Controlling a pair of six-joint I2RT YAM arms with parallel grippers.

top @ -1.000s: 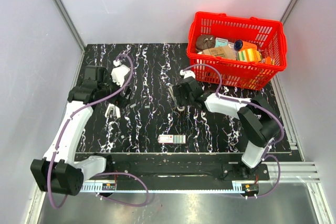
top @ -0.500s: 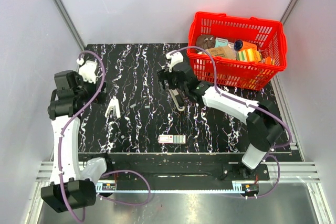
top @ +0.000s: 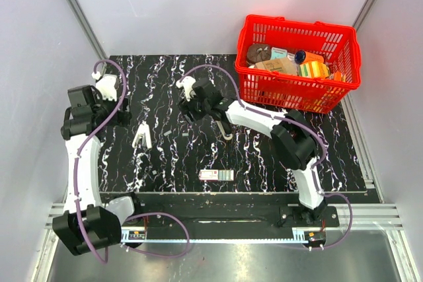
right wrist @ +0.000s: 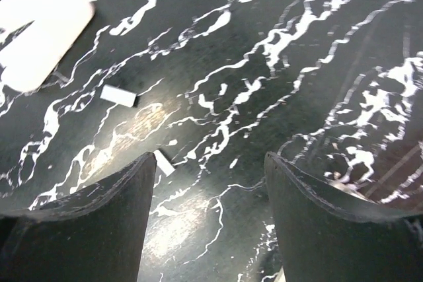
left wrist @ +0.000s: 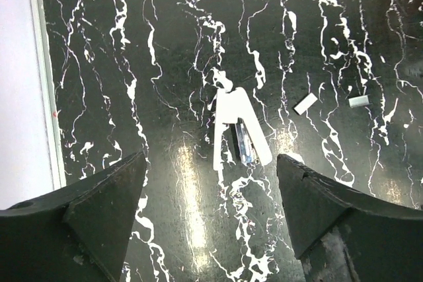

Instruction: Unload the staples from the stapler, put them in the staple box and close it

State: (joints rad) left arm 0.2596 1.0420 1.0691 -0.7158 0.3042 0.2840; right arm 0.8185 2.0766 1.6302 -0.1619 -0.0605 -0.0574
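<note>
The white stapler [top: 141,135] lies on the black marbled table, its two arms spread in a narrow V; the left wrist view shows it [left wrist: 236,127] ahead of the fingers with a metal channel between the arms. Two small grey staples strips [left wrist: 305,103] [left wrist: 359,101] lie to its right. My left gripper [top: 117,115] [left wrist: 211,160] hangs open to the left of the stapler, nothing between its fingers. My right gripper [top: 188,111] [right wrist: 210,160] is open above the table to the right of the strips [right wrist: 119,95] [right wrist: 162,162]; the stapler [right wrist: 39,28] shows at that view's top left.
A small red-white-green box [top: 217,174] lies near the front edge. A small metallic object [top: 223,127] sits under the right forearm. A red basket [top: 344,80] with several items stands at the back right. Grey walls close in both sides.
The left arm has drawn back to the left, away from the stapler. The right arm has swung left from mid-table toward the staple strips.
</note>
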